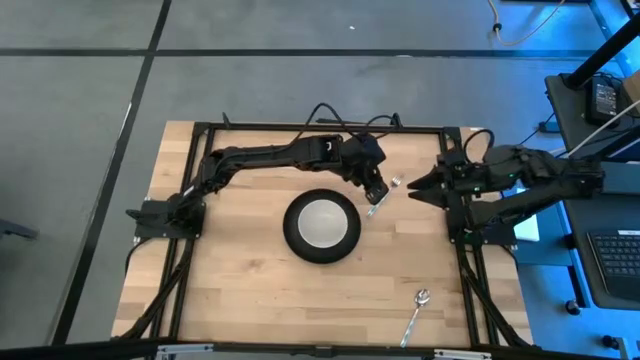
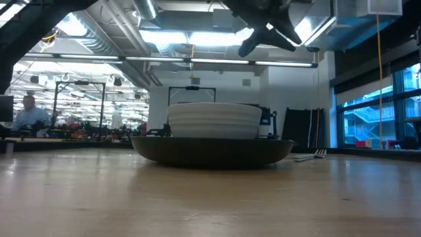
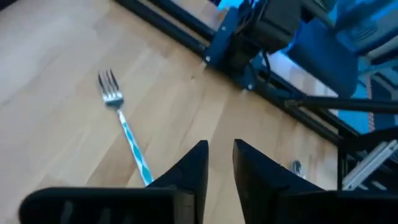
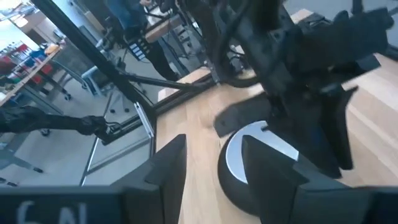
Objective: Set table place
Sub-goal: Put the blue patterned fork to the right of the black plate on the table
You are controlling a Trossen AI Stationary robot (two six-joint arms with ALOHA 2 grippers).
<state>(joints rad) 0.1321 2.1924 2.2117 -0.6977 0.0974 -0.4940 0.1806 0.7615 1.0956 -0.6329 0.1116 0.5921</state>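
Note:
A white bowl (image 1: 321, 222) sits in a black plate (image 1: 296, 240) at the middle of the wooden table (image 1: 240, 290). A fork (image 3: 124, 127) with a blue-patterned handle lies flat on the table just right of the plate; it also shows in the high view (image 1: 390, 188). My left gripper (image 3: 221, 165) hovers above the fork's handle end, its fingers a little apart and empty; in the low view it (image 2: 266, 33) is well above the table. My right gripper (image 4: 214, 174) is open and empty at the table's right side, pointing toward the plate.
A spoon (image 1: 417, 310) lies near the table's near right corner. Black frame bars (image 1: 460, 240) run along the table's sides. Bare wood lies left of and in front of the plate. A person (image 2: 27, 113) sits far back in the room.

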